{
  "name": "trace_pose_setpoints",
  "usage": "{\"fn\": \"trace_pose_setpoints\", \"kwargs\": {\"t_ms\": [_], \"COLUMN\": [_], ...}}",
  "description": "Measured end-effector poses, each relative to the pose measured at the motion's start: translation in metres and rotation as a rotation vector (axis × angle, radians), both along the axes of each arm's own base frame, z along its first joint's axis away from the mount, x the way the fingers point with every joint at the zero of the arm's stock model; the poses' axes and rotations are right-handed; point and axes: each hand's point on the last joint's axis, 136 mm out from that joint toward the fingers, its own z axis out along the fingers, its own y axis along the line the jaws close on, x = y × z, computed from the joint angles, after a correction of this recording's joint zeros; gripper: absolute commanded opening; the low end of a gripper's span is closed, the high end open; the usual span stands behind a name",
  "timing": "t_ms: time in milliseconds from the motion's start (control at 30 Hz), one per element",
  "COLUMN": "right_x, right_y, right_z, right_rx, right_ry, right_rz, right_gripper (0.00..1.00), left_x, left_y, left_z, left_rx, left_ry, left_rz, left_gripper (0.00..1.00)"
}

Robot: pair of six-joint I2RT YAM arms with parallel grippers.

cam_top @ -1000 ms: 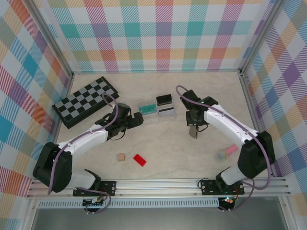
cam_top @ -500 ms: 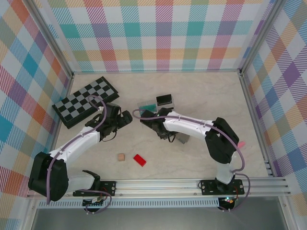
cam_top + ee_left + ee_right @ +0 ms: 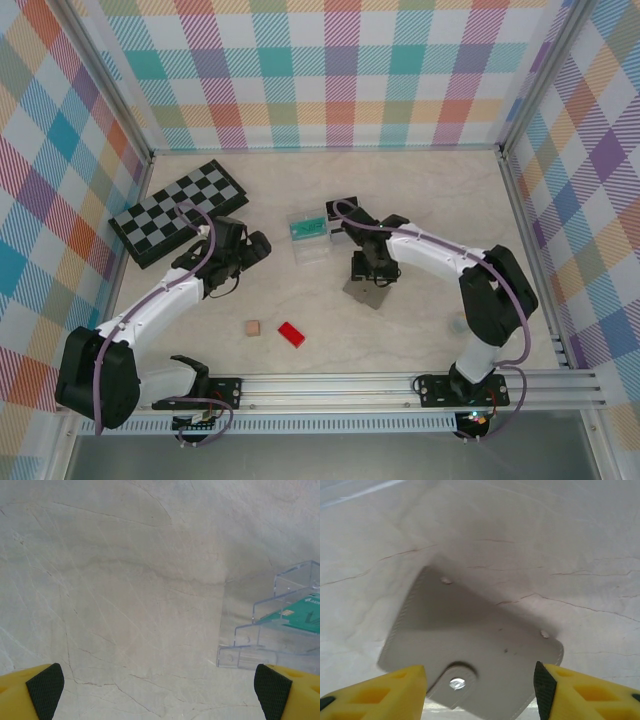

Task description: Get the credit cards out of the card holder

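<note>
The grey card holder (image 3: 365,293) lies flat and closed on the table, its snap tab towards my right wrist camera. My right gripper (image 3: 368,272) hovers just above it, open, with the card holder (image 3: 470,630) showing between the yellow fingers (image 3: 555,690). A teal credit card (image 3: 308,228) rests in a clear stepped stand (image 3: 250,645). A black card (image 3: 343,208) sits to the right of it, partly covered by the right arm. My left gripper (image 3: 260,245) is open, left of the stand, with bare table between its pads (image 3: 272,690).
A black-and-grey chessboard (image 3: 180,210) lies at the back left. A small tan cube (image 3: 252,327) and a red block (image 3: 291,333) sit near the front. Checked walls close in the table on three sides.
My right gripper has opened and let go of the card holder, which now lies flat on the table. The left gripper has drawn back a little to the left.
</note>
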Motion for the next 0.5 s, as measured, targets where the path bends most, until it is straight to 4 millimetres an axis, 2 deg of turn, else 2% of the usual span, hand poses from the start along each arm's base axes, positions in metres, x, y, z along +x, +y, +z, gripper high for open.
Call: {"fn": "trace_pose_setpoints", "kwargs": {"t_ms": [167,367,500], "right_x": [0.013,0.039,0.045], "right_y": [0.005,0.027,0.04], "right_z": [-0.014,-0.027,-0.032], "right_rx": [0.047,0.077,0.112], "right_ry": [0.038,0.04,0.049], "right_rz": [-0.03,-0.002,0.035], "right_gripper": [0.62,0.63,0.62], "left_x": [-0.001,-0.002,-0.003], "left_y": [-0.003,-0.007,-0.009], "left_z": [0.0,-0.006,-0.009], "left_rx": [-0.006,-0.011,-0.013], "left_ry": [0.004,0.025,0.037], "left_rz": [-0.023,-0.05,-0.06], "left_gripper": [1.0,1.0,1.0]}}
